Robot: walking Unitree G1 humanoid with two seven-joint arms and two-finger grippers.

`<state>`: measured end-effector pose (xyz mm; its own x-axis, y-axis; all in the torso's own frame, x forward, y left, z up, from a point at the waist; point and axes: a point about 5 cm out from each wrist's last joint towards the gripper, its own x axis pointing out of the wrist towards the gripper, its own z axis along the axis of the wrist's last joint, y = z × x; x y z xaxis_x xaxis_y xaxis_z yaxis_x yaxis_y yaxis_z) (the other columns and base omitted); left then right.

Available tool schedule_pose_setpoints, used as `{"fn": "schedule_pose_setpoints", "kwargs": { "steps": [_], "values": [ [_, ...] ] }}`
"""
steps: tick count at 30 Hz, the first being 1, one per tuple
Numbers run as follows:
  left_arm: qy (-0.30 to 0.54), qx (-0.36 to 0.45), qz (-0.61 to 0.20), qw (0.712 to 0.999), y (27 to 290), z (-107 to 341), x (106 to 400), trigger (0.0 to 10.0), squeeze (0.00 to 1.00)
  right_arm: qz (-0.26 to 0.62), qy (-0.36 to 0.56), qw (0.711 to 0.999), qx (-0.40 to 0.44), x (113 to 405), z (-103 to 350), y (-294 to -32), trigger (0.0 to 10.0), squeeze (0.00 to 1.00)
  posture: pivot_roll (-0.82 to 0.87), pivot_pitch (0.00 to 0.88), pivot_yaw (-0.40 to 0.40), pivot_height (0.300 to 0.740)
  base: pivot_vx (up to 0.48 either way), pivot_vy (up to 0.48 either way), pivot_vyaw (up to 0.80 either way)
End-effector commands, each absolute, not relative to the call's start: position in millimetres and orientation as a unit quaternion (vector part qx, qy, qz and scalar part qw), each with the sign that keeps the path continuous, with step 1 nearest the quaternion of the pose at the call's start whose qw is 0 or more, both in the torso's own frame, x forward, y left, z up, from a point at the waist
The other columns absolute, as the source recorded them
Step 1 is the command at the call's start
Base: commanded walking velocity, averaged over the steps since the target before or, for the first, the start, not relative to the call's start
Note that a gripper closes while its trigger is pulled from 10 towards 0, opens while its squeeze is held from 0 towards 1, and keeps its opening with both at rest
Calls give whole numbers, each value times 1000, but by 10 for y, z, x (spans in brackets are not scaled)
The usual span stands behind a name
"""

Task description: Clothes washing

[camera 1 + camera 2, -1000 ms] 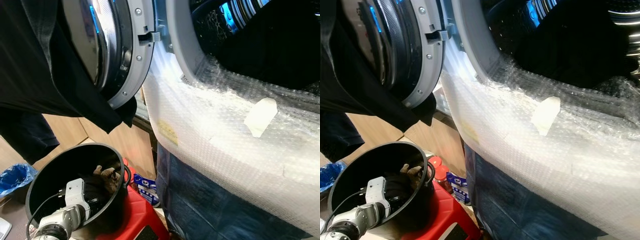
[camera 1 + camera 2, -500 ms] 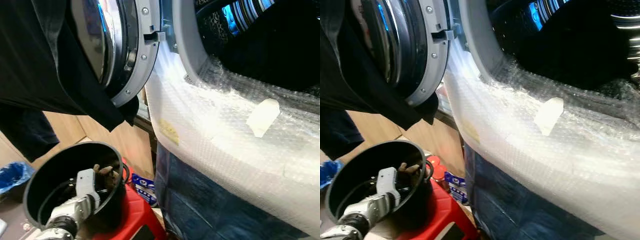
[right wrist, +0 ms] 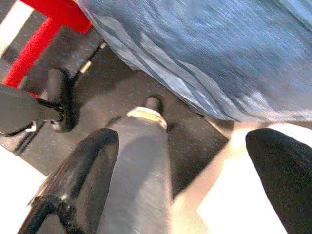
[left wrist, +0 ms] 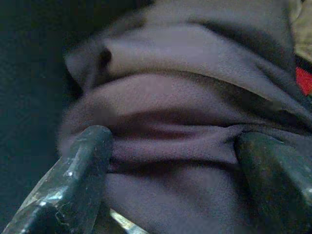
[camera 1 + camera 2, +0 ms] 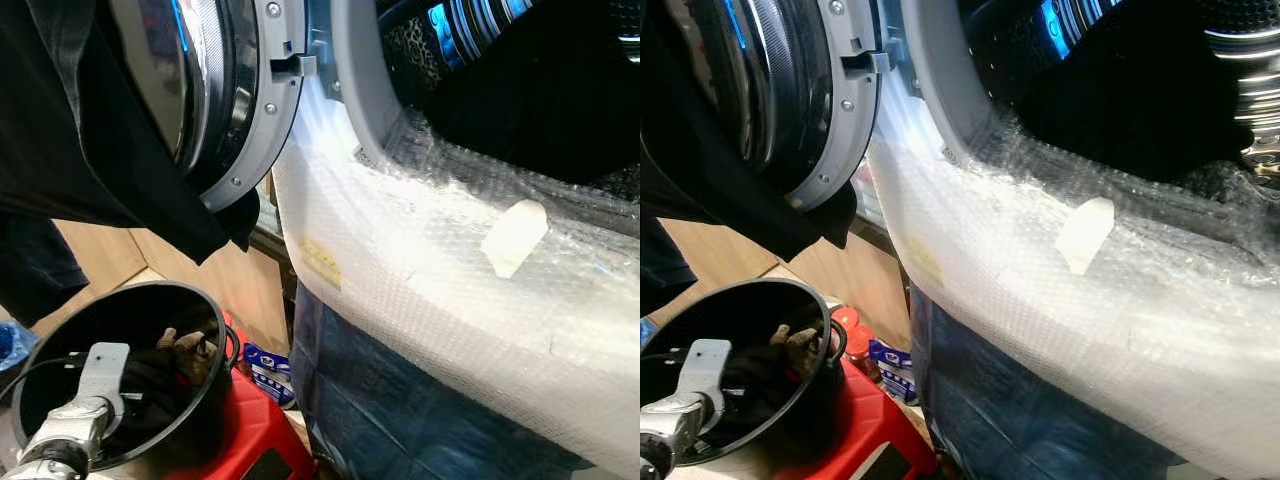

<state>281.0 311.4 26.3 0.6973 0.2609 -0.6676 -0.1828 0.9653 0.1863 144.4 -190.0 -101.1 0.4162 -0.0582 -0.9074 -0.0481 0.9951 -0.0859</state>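
A black bucket [image 5: 205,305] stands at the lower left on a red stool [image 5: 255,435] and holds dark clothes [image 5: 150,378] and a brown item [image 5: 186,345]. My left arm's wrist [image 5: 85,405] reaches into the bucket. In the left wrist view my left gripper [image 4: 175,156] is open, its fingers [image 4: 80,161] spread wide and pressed into folds of dark purple-grey cloth [image 4: 185,92]. The washing machine's round door [image 5: 255,110] stands open, and a black garment [image 5: 90,130] hangs over it. The dark drum opening [image 5: 540,90] is at the upper right. My right gripper [image 3: 183,141] hangs open above the floor.
Bubble wrap [image 5: 430,260] with a strip of tape [image 5: 513,238] covers the washer's front, and a blue sheet [image 5: 400,420] hangs below it. A blue packet [image 5: 265,362] lies behind the stool. A wooden panel [image 5: 235,275] backs the bucket. My own leg [image 3: 139,170] is under the right gripper.
The head view has swung slightly. Within the bucket, my left wrist has shifted from the middle toward the left side.
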Motion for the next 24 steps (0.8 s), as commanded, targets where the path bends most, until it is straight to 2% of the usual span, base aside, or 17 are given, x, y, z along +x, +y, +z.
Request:
{"fn": "schedule_pose_setpoints", "kwargs": {
  "steps": [1, 5, 11, 18, 19, 20, 21, 22, 23, 24],
  "values": [
    [385, 33, 133, 913, 3183, 217, 2720, 10000, 0, -6, 556, 830, -53, 1329, -1044, -1955, 10000, 0, 28, 130, -10, 740, 0, 0, 0],
    [387, 39, 129, 912, 3164, 175, 2692, 10000, 0, -26, 549, 834, -39, 1332, -1025, -2066, 10000, 0, -7, 158, -41, 740, 0, 0, 0],
    [409, 119, 137, 894, 3216, 146, 2633, 10000, 0, -33, 513, 857, -14, 1440, -949, -2204, 10000, 0, -40, 185, -85, 740, 0, 0, 0],
    [413, 91, 155, 893, 3258, 120, 2575, 10000, 0, -33, 515, 856, -20, 1438, -937, -2263, 10000, 0, -56, 200, -109, 740, 0, 0, 0],
    [417, 70, 152, 893, 3225, 86, 2560, 6588, 0, -30, 515, 856, -19, 1430, -940, -2260, 10000, 0, -55, 198, -113, 740, 0, 0, 0],
    [419, 60, 150, 893, 3205, 70, 2556, 6588, 0, -30, 516, 856, -19, 1428, -941, -2260, 10000, 0, -55, 198, -113, 740, 0, 0, 0],
    [421, 54, 147, 893, 3187, 58, 2554, 4314, 0, -29, 516, 856, -19, 1427, -941, -2257, 10000, 0, -53, 200, -114, 740, 0, 0, 0],
    [420, 45, 145, 894, 3165, 45, 2554, 3137, 0, -27, 516, 856, -19, 1428, -942, -2253, 10000, 0, -53, 200, -114, 740, 0, 0, 0],
    [420, 36, 138, 896, 3124, 25, 2558, 0, 0, -23, 518, 855, -21, 1427, -944, -2244, 10000, 0, -44, 198, -116, 740, 0, 0, 0],
    [421, 33, 129, 897, 3089, 11, 2565, 0, 0, -20, 519, 854, -22, 1428, -947, -2234, 10000, 0, -43, 199, -112, 740, 0, 0, 0]
  ]
}}
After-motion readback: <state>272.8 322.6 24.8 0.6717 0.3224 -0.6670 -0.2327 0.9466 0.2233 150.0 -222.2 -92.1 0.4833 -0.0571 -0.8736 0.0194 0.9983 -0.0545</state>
